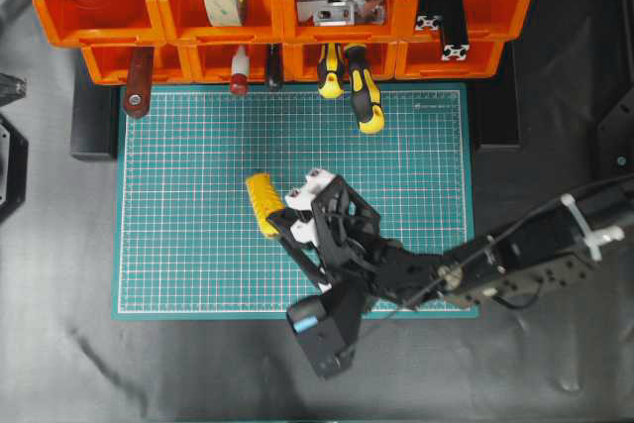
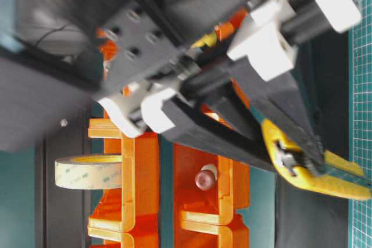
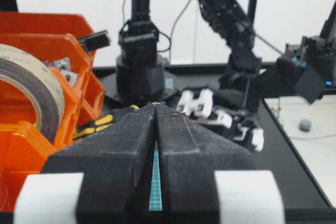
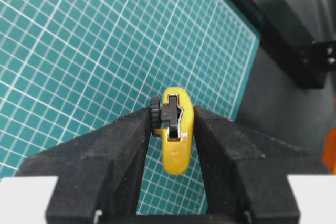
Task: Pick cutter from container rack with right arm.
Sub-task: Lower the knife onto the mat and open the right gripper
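- From overhead, we lose the lower part of the cutter (image 1: 263,203) behind the right gripper (image 1: 289,213).
- The container rack (image 1: 475,7) is cut off at the top edge.
- At table level, the right arm (image 2: 87,45) is blurred.

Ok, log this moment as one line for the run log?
right gripper: shut on cutter | cutter: out of container rack, above green mat | left gripper: shut, empty
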### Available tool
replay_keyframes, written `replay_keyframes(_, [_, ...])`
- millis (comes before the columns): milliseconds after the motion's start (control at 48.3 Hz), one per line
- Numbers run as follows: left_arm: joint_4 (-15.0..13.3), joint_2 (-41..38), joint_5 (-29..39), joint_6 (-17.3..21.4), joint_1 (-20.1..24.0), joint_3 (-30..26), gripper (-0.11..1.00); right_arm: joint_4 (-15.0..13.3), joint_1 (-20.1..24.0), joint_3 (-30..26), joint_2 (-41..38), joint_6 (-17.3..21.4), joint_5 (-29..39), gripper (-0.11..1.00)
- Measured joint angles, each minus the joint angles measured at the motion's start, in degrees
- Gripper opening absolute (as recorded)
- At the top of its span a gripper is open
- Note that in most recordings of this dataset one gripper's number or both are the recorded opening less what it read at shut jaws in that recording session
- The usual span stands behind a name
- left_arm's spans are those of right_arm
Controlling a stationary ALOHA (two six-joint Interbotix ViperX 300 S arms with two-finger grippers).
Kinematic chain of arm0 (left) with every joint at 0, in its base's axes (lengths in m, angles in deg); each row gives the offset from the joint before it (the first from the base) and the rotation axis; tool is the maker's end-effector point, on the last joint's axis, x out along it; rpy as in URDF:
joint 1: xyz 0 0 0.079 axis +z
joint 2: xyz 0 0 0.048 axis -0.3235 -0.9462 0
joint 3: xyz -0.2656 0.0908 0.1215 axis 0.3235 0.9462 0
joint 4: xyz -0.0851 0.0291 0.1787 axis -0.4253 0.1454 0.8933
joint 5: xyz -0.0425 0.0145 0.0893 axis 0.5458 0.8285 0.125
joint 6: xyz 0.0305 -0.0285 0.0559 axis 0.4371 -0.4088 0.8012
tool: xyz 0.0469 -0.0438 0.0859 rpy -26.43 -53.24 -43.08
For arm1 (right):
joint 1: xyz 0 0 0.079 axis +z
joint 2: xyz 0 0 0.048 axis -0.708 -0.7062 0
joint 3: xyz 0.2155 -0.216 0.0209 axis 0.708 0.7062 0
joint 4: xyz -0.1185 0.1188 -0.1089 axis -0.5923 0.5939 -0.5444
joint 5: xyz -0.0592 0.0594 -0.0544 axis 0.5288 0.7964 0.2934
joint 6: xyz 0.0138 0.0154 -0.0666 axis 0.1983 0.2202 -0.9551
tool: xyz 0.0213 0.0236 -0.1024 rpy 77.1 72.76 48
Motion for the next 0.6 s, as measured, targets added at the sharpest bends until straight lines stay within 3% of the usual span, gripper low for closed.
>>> replay_keyframes(290, [0.0, 0.0, 0.0, 0.0, 0.0, 0.09, 0.0, 0.0, -3.43, 2.2, -1.32, 0.18, -2.99, 0.28])
replay_keyframes(600, [0.0, 0.0, -0.09, -1.23, 0.09, 0.18, 0.0, 0.88, -4.04, 2.64, -1.76, 0.44, -5.63, 0.28])
